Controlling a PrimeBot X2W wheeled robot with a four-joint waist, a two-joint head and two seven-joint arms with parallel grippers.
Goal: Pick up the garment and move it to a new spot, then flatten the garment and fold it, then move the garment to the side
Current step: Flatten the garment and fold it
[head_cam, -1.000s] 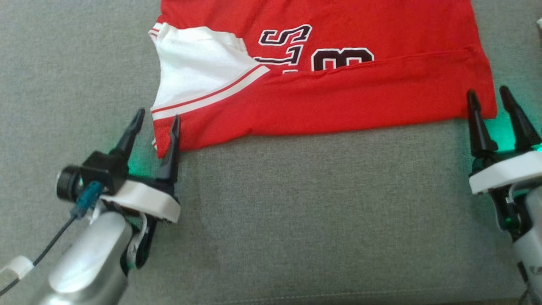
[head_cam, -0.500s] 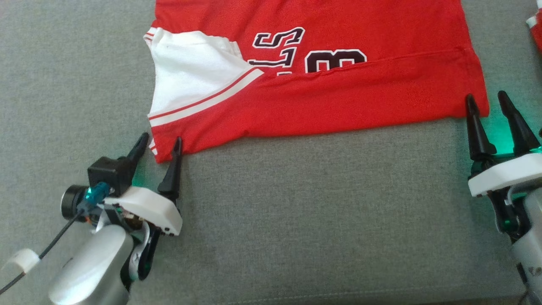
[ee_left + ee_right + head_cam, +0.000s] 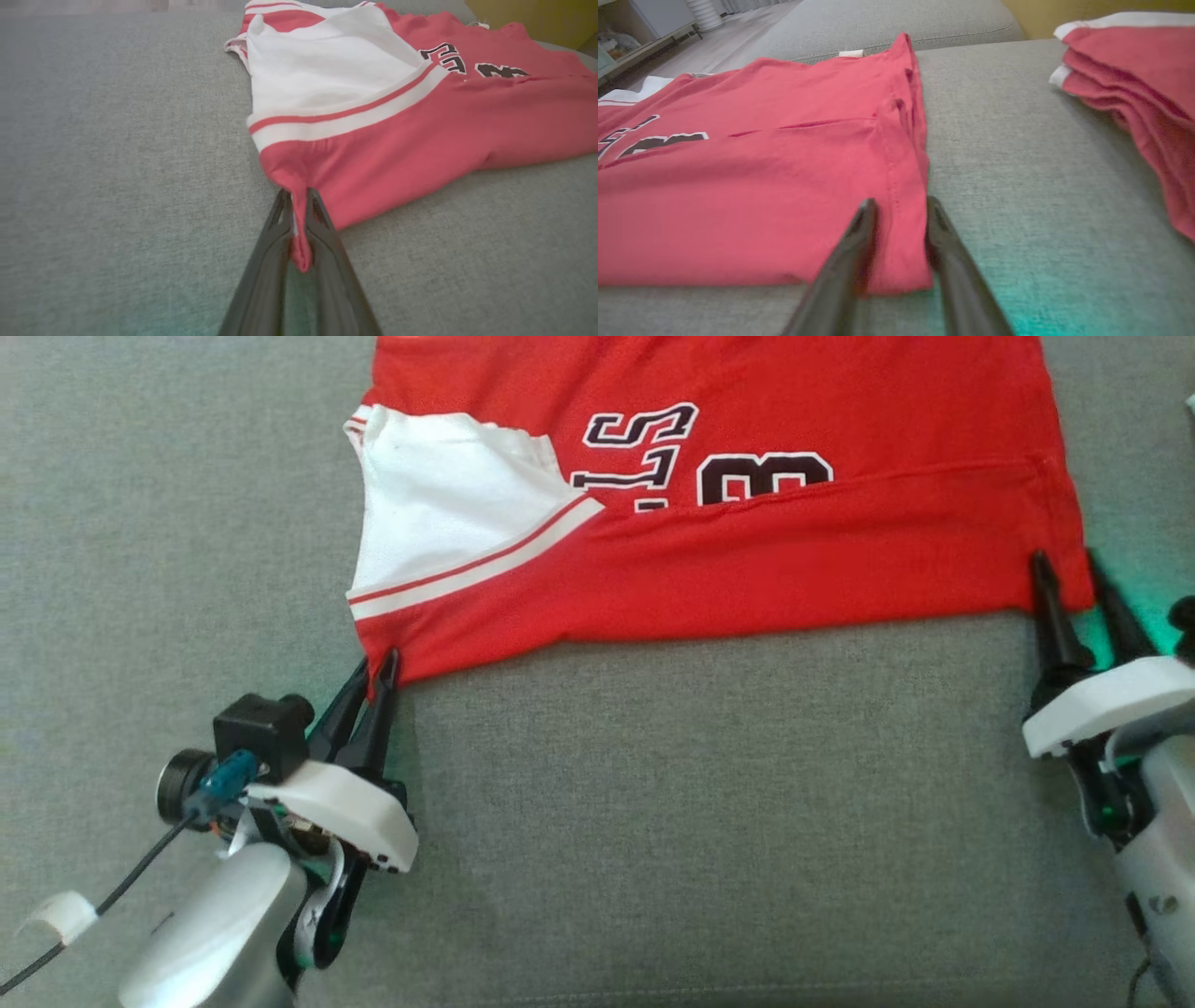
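Observation:
The garment (image 3: pixel 747 560) is a red jersey with a white panel and dark lettering, lying partly folded on the grey cushion (image 3: pixel 653 803). My left gripper (image 3: pixel 375 663) is shut on its near-left corner. In the left wrist view a pinch of red fabric sits between the fingers of my left gripper (image 3: pixel 297 196), with the garment (image 3: pixel 420 135) spreading beyond. My right gripper (image 3: pixel 1065 565) is at the near-right corner. In the right wrist view my right gripper (image 3: pixel 900 203) has its fingers apart, straddling the hemmed corner of the garment (image 3: pixel 761 186), which lies flat.
A stack of folded red and white garments (image 3: pixel 1134 79) lies on the cushion to the right of my right gripper. The cushion's front seam (image 3: pixel 653 989) runs near the bottom of the head view. Bare grey fabric stretches between my two arms.
My left gripper has closed on the garment's near-left corner. My right gripper has moved down so its fingers straddle the near-right corner, a little narrower. The head view shifted slightly.

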